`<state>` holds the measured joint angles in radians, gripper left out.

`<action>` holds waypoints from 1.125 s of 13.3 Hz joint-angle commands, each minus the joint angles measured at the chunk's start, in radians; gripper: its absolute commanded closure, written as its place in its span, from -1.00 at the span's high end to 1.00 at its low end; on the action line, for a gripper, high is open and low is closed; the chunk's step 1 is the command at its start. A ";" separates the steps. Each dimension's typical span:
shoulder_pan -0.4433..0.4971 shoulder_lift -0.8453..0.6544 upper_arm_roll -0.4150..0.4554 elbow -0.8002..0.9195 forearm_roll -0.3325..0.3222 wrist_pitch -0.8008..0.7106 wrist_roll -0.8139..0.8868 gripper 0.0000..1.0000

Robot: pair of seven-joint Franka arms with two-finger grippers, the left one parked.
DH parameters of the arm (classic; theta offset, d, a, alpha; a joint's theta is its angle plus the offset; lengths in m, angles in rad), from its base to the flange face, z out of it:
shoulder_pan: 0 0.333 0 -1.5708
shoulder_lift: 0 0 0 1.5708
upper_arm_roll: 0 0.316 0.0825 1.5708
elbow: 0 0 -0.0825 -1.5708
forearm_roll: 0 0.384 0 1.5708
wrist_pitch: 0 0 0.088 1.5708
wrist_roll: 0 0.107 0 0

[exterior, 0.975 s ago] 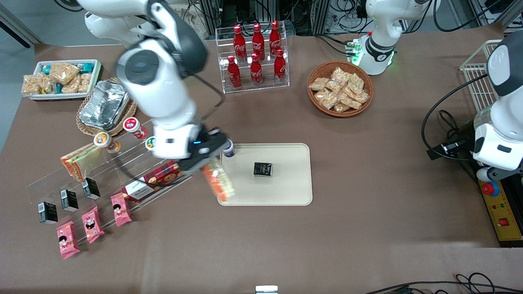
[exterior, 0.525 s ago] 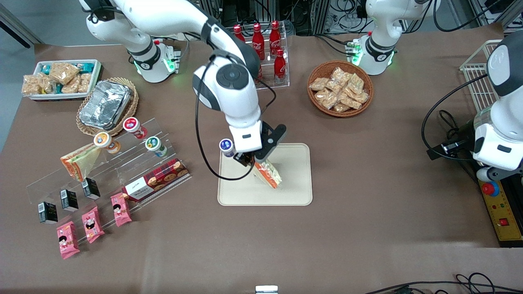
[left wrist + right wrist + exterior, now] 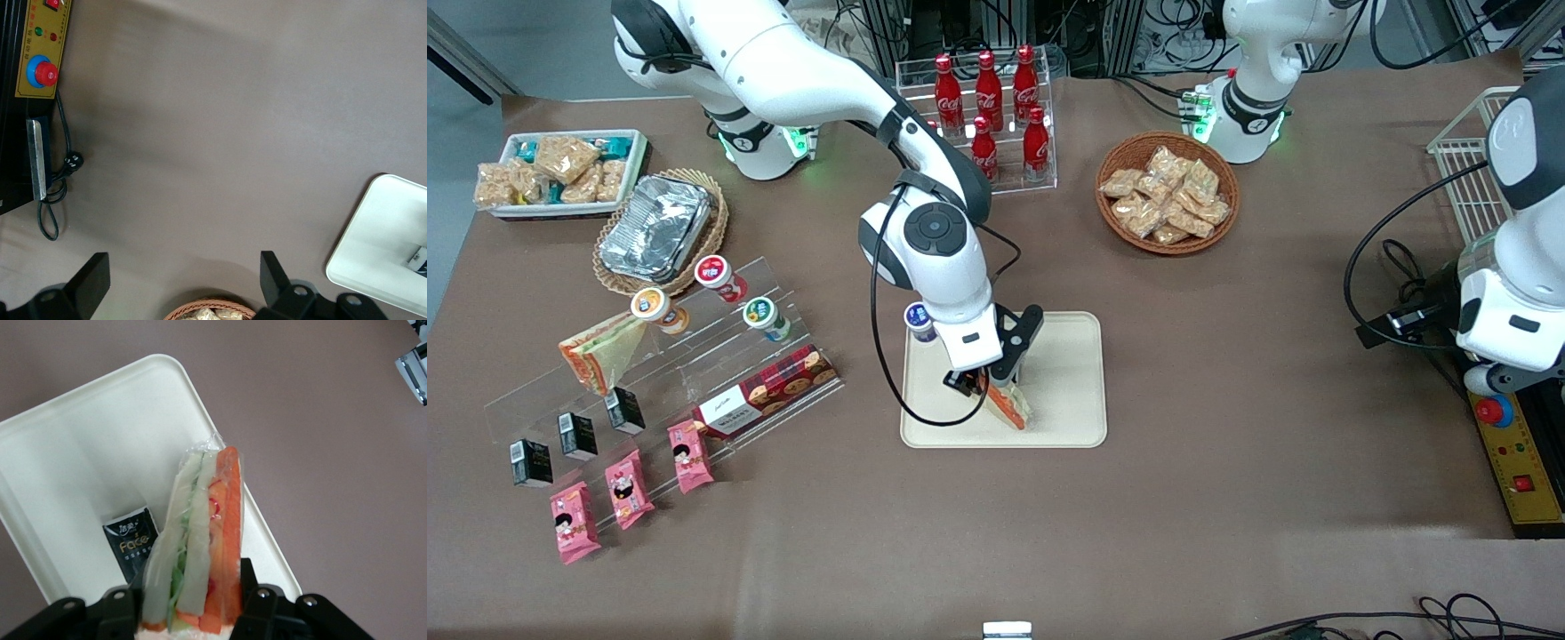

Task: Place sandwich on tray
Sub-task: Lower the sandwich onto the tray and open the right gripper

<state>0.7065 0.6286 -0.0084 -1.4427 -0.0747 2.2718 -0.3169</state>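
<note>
Over the tray (image 3: 1067, 418), the gripper (image 3: 989, 386) pinches the wrapped sandwich (image 3: 1009, 407), whose long axis points toward five o'clock, well above the surface.

I see the sandwich (image 3: 197, 540), a clear-wrapped wedge of pale bread with an orange stripe and green lettuce, clamped at its wide end in my pincer (image 3: 193, 603), tip slanting down over the tray (image 3: 1063, 391), a flat cream rectangle with rounded corners.
</note>
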 commanded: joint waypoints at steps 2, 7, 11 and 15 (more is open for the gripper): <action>-0.004 0.009 0.002 -0.016 -0.022 0.026 -0.054 0.08; 0.018 0.013 -0.004 -0.027 -0.025 0.025 -0.044 0.08; 0.002 0.023 -0.008 -0.025 -0.033 0.023 -0.044 0.08; 0.002 0.037 -0.010 -0.025 -0.034 0.043 -0.045 0.08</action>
<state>0.7125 0.6558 -0.0208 -1.4673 -0.0835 2.2838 -0.3595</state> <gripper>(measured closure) 0.454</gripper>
